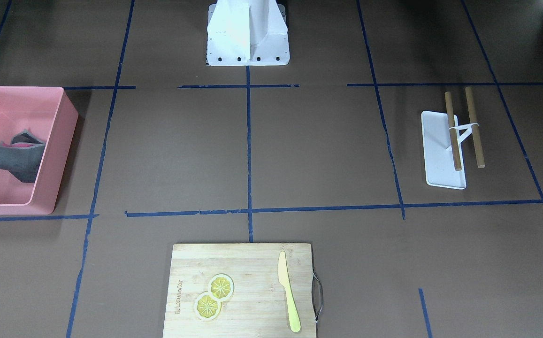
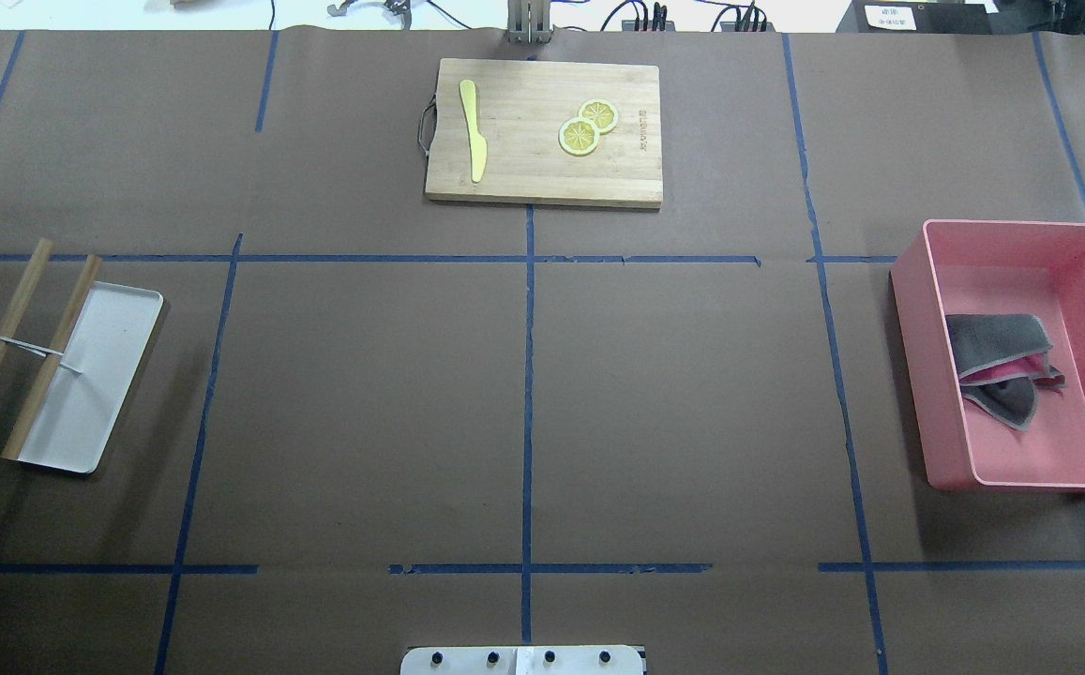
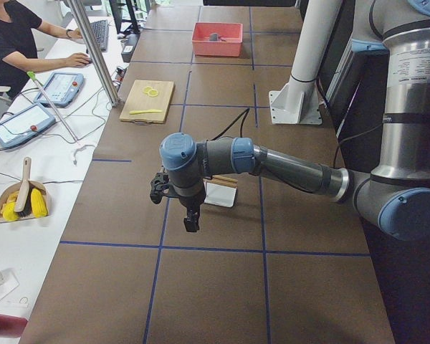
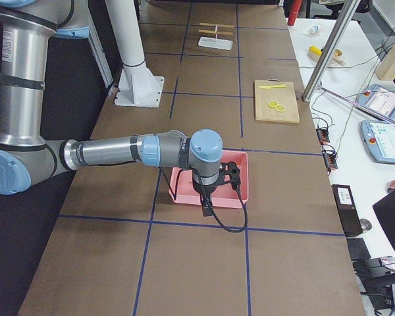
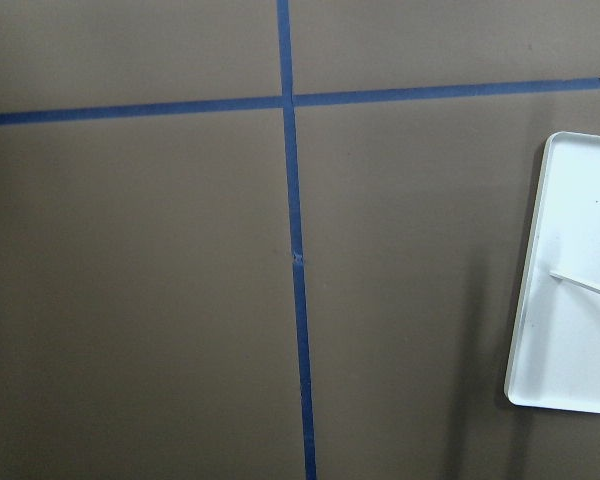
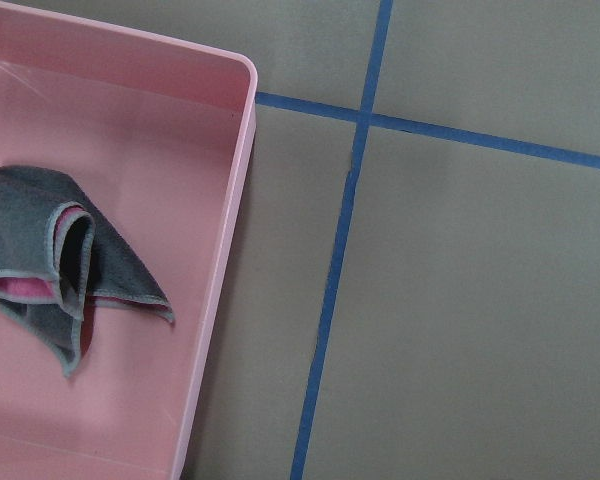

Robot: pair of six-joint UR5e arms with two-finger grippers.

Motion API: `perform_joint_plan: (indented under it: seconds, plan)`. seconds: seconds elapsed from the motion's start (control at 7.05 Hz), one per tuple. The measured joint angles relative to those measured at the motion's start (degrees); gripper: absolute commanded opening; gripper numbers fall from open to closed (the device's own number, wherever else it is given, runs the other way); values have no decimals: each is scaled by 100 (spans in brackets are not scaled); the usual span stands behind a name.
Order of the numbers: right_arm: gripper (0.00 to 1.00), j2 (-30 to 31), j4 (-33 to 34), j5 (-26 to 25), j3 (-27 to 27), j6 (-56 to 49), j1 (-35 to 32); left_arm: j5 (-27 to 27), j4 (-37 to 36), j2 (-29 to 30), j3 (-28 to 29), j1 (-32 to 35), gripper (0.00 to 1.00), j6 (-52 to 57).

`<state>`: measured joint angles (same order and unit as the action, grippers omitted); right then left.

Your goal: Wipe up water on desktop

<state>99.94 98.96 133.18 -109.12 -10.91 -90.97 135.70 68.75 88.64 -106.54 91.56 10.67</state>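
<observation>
No water shows anywhere on the counter (image 2: 364,412), which spreads beneath both arms, so a wipe could miss the wet patch entirely. The grey cloth (image 6: 25,215) lies in the pink bin (image 6: 242,150), below and to one side of the right fingers (image 4: 206,209). An off-centre descent could strike the bin wall. Neither wrist view shows these or the left fingers (image 3: 191,222), so I cannot tell whether either pair is open or closed.

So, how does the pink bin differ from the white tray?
The pink bin is deep-walled; the white tray is shallow. The bin holds a grey cloth; wooden sticks lie at the tray's edge. The bin is on the robot's right, the tray on its left. Both are rectangular, on the desktop.
</observation>
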Motion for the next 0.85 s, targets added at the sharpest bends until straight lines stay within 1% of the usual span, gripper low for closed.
perform_joint_plan:
  seconds: [0.85]
  plan:
    - [100,-119,-17,24,-13,28,9,37,60,56,-40,-22,100,14]
